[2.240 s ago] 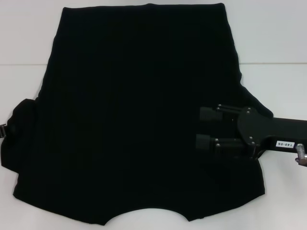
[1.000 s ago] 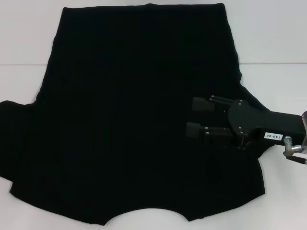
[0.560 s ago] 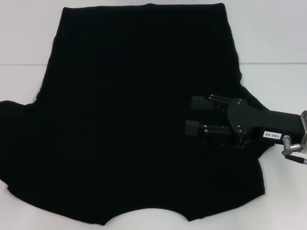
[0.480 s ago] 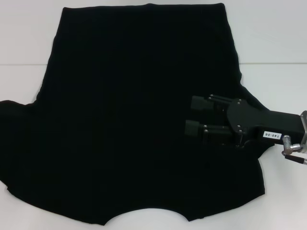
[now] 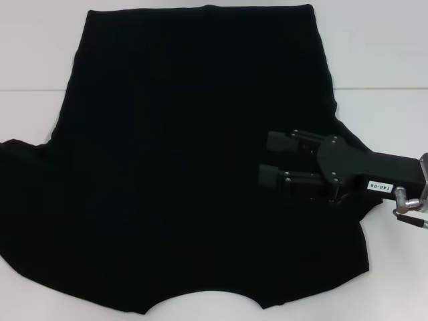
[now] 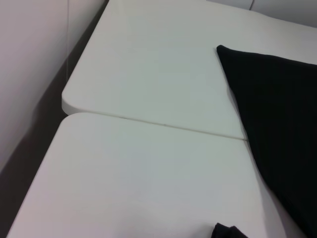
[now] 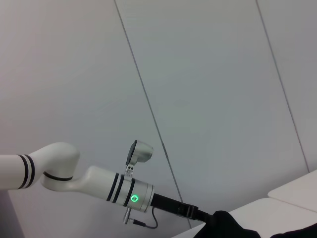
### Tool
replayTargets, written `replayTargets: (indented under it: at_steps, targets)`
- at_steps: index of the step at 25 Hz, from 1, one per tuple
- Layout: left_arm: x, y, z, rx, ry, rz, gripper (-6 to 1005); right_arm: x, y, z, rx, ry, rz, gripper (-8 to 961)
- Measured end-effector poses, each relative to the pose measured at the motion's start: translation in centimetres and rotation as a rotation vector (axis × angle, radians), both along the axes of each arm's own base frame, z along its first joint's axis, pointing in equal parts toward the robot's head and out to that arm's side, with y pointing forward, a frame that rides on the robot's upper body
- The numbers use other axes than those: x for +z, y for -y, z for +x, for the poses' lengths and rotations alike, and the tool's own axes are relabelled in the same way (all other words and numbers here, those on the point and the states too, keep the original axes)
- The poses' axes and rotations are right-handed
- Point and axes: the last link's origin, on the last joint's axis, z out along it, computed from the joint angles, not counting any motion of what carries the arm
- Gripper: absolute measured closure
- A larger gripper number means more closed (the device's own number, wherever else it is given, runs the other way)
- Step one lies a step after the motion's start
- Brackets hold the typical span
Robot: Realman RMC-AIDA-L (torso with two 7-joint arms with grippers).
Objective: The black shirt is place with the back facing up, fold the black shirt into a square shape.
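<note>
The black shirt [image 5: 187, 167] lies spread flat on the smooth white surface [image 5: 381, 60], a wide sheet of matte, soft cloth with no print; its straight hem is at the far edge and the curved neckline cutout sits at the near edge. On the shirt's left side the sleeve fans out in a rounded flap onto the surface. The left pincer does not show in the head view; in the right wrist view the white left arm [image 7: 74, 181] with black bands and a green light reaches to a bunched bit of shirt, and that pincer is closed on the cloth. Over the shirt's right side hovers the right pincer [image 5: 273, 159], hard black, its two blocky fingers [image 5: 275, 142] parted and pointing left.
</note>
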Motion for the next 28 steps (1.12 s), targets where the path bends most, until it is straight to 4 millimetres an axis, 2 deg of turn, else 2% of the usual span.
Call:
replayTargets:
  at_steps: [11,21,28]
  targets:
    - [-0.7,0.9,0.5,-0.025,0.1,-0.043,953,0.0,0.0,0.0,0.004,0.0,0.006,68]
    - [-2.1,-0.5,3.8,-0.157,0.163,-0.122,949,0.0,0.2,0.3,-0.003,0.0,0.006,69]
    - [-2.6,-0.8,4.9,-0.196,0.173,-0.158,947,0.0,0.5,0.6,-0.009,-0.003,0.004,68]
